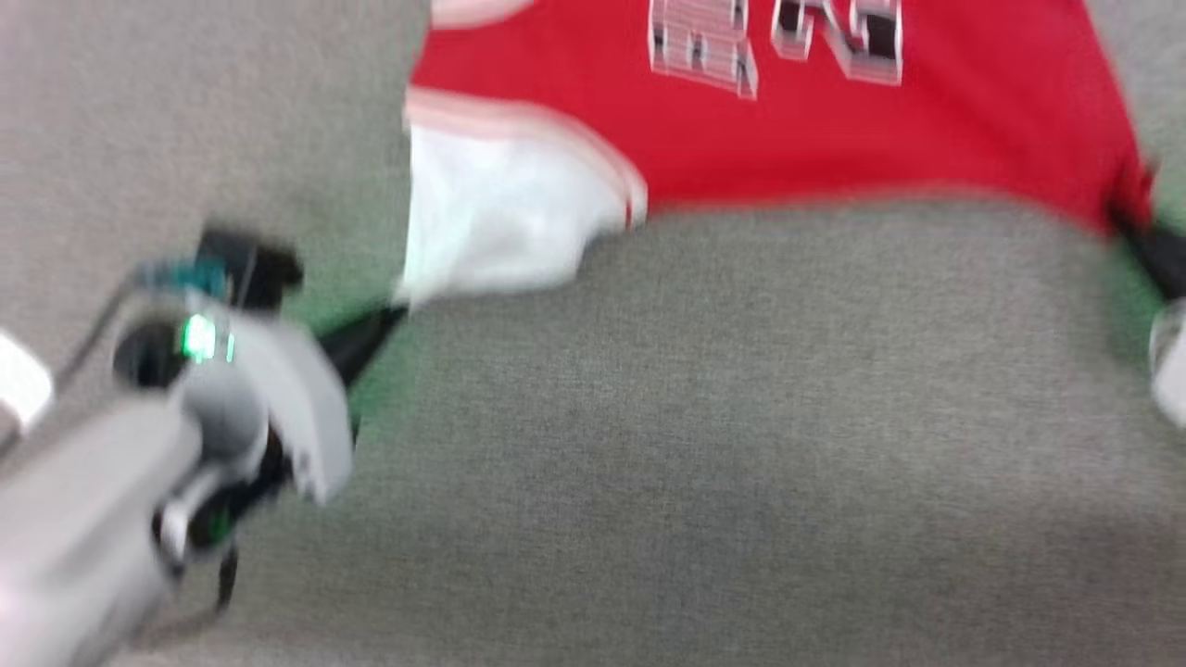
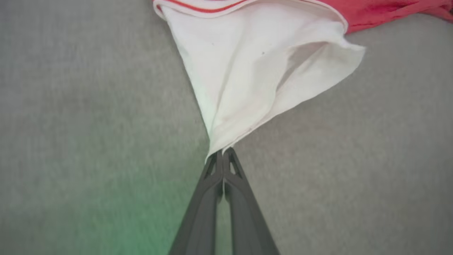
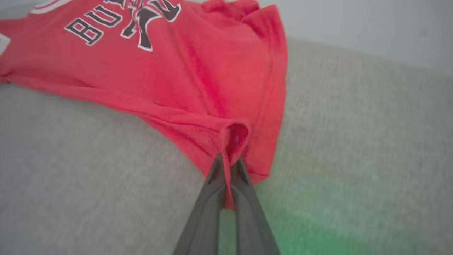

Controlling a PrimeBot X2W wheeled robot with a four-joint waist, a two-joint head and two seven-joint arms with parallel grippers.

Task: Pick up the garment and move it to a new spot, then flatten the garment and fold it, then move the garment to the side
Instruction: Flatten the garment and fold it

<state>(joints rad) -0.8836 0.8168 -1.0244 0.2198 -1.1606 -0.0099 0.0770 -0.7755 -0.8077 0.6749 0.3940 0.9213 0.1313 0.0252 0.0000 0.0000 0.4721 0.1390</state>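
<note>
The head view is heavily smeared by motion: the lettering (image 1: 769, 42) on the garment (image 1: 834, 139) looks doubled, and the pale arm (image 1: 83, 500) at the lower left is out of focus. Both wrist views are much sharper. The light is bright, even and soft, without glare; only a faint shadow sits inside the fold of the white sleeve (image 2: 269, 71). A green glow tints the table (image 1: 695, 417) near the left end effector (image 2: 223, 153) and the right end effector (image 3: 230, 162). The right wrist view is slightly washed out.

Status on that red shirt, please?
Left gripper: jaws shut on white sleeve. Right gripper: jaws shut on red corner. Garment on grey surface; nothing in the way.
</note>
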